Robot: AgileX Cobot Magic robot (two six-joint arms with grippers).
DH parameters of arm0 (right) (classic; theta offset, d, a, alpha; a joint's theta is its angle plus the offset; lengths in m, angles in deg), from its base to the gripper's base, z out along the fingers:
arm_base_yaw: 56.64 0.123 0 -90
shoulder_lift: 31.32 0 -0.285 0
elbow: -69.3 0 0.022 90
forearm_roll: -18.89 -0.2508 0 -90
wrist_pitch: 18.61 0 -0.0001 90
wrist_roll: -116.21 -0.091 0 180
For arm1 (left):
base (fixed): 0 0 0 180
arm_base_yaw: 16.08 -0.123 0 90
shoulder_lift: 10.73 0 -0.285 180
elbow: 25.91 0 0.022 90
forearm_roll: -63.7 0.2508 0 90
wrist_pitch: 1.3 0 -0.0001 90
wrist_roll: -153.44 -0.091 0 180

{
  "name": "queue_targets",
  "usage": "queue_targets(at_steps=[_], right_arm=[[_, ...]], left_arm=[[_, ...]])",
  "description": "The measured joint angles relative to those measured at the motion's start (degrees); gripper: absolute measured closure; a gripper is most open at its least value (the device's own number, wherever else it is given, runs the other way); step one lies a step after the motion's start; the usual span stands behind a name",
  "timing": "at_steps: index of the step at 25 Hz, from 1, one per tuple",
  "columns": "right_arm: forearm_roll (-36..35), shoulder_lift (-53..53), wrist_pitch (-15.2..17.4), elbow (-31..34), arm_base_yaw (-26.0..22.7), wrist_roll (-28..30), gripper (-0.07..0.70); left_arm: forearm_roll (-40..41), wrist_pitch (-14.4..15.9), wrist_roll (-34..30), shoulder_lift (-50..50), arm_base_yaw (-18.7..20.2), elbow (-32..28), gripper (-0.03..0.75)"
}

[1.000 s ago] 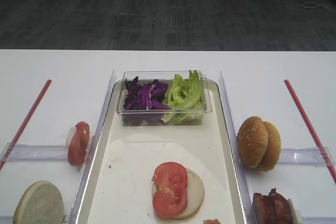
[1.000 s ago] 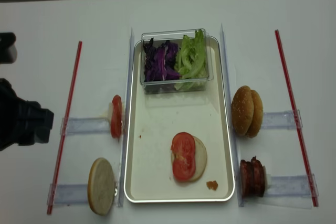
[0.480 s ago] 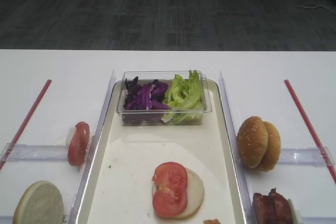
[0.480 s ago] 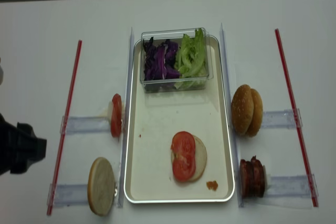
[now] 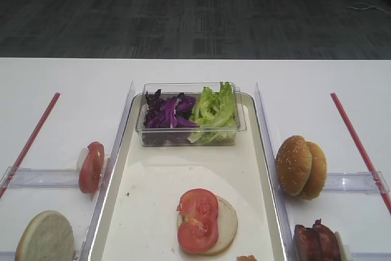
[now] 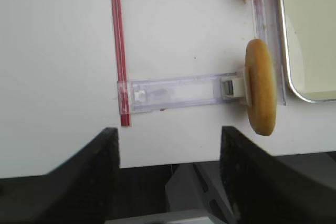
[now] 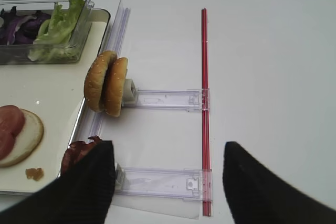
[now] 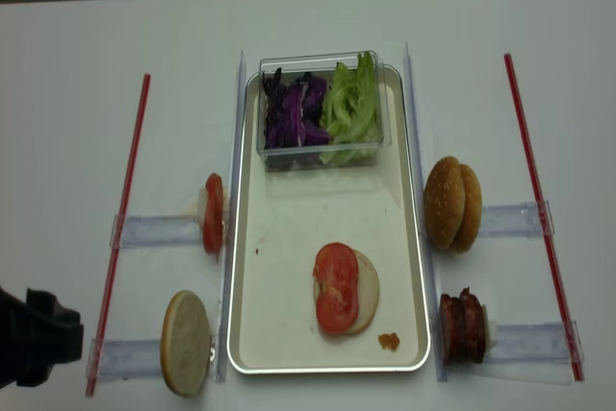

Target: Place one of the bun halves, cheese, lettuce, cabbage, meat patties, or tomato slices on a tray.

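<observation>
Judging reach: both sets of fingers spread, empty. Left gripper is just outside the tray's near corner, the upright pale bun half ahead; left arm nearer.

Cream-white tray with shiny metal rim; purple cabbage with white edges; bright green lettuce; red tomato slices; golden sesame-speckled bun halves; reddish-brown meat patties; white surface.

Tomato slices (two) on tray
</observation>
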Motion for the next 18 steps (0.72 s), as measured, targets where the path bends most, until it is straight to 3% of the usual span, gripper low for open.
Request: queue_targets(at_steps=[18], right_arm=[[0.0,0.0,0.0,0.0,0.0,0.0,0.178]], left_arm=[[-1.16,-1.3,0.0,-11.76,0.0,-7.11,0.283]])
